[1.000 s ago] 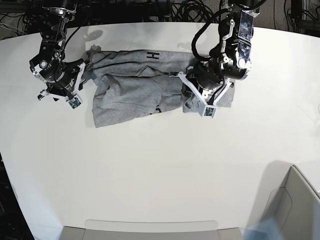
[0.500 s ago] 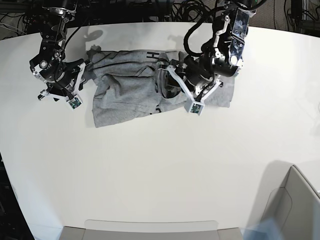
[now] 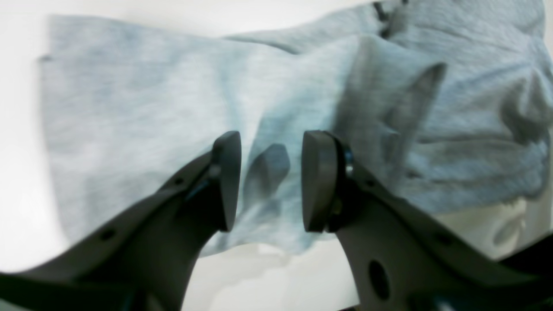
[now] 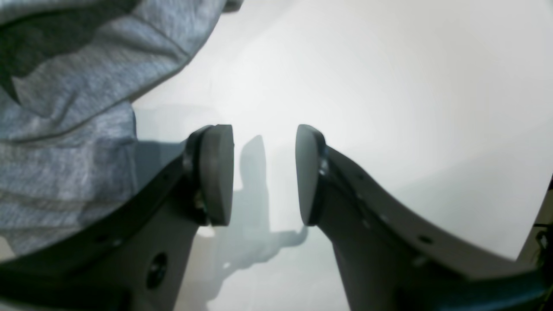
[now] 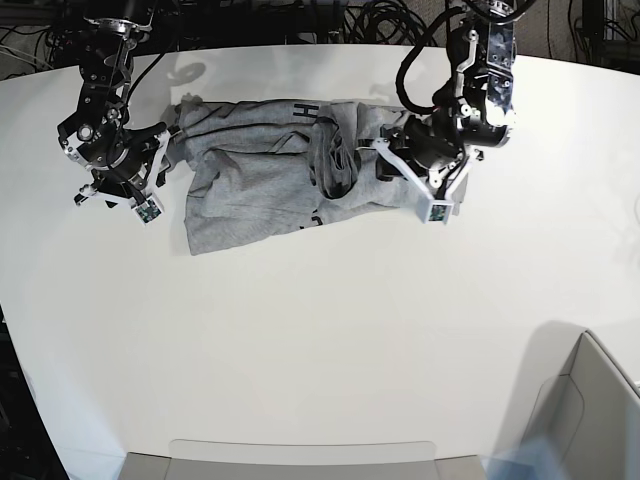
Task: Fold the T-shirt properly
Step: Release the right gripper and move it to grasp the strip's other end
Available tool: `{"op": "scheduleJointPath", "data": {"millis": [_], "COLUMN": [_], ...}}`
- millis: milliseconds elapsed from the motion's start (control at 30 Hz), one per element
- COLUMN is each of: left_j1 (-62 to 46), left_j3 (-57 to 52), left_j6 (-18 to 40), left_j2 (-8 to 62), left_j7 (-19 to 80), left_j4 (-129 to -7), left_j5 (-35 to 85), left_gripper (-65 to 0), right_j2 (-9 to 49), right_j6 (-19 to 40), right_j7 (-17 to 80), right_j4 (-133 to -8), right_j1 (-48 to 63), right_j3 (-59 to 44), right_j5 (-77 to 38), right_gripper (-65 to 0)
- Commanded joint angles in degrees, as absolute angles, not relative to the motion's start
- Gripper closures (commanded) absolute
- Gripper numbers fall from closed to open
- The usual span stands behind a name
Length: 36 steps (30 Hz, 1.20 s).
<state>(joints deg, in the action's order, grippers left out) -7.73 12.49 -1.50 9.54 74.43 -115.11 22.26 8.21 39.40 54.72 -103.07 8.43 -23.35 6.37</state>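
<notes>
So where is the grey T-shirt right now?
In the base view the T-shirt lies crumpled on the white table near its far edge, between the right gripper and the left gripper.

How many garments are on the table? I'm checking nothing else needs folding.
1: the T-shirt, crumpled at the far side of the table, between the right gripper and the left gripper. Nothing else shows, though its folds could hide something.

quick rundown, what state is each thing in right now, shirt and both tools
heather-grey cotton T-shirt: lying on the white table, partly folded, bunched and creased, not held by either tool
left tool: open, nothing between its fingers, poised over the shirt's edge
right tool: open, nothing between its fingers, over bare table beside the shirt
</notes>
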Motion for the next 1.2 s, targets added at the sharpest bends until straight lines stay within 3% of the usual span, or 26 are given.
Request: {"op": "scheduleJointPath", "data": {"millis": [0, 333, 700, 967, 1167], "left_j1": [-7.16, -1.98, 0.04, -2.24, -3.65], "left_j3": [15.08, 24.4, 26.86, 26.86, 26.86], "left_j6": [-1.54, -1.45, -1.45, -1.54, -1.54], "left_j2": [9.36, 9.01, 5.85, 8.84, 9.89], "left_j7": [73.54, 67.21, 66.42, 66.51, 66.51], "left_j4": [-115.56, -104.66, -106.86, -109.85, -109.85], "left_j5": [22.73, 22.99, 23.08, 22.73, 22.99], "left_gripper": [-22.7, -22.7, -22.7, -22.7, -22.7], "right_j2": [8.75, 8.75, 7.25, 7.34, 10.33], "right_j6": [40.0, 40.0, 40.0, 40.0, 40.0], "right_j7": [54.02, 54.02, 54.2, 54.37, 57.8], "right_j4": [-104.13, -104.4, -104.66, -103.87, -93.58], "right_j1": [6.9, 6.46, 3.21, 5.41, 5.85], "right_j3": [-23.6, -24.84, -31.08, -31.34, -36.0], "right_j5": [6.37, 5.85, -2.51, -17.71, -34.59], "right_gripper": [-23.9, -23.9, -24.1, -24.3, -24.7]}}
